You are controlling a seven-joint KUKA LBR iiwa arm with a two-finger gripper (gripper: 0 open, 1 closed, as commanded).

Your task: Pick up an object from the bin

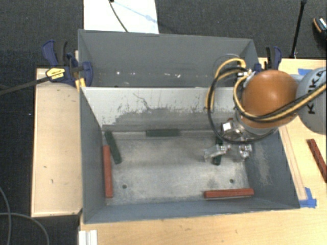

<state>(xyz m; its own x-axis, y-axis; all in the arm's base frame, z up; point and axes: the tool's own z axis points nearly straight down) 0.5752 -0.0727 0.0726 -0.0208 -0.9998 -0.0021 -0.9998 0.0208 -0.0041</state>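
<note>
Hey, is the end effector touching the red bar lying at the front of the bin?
Apart. The camera view shows a strip of bare bin floor between the end effector and the red bar.

The gripper (220,156) hung low in the right half of the bin (153,60), near a red stick (228,193) along the front edge. A second red stick (107,171) and a green stick (112,147) lay by the left wall.

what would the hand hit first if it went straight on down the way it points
Probably the bare bin floor right under the hand. The red stick lies apart, nearer the front wall, seemingly off that line, though depth is hard to judge.
</note>
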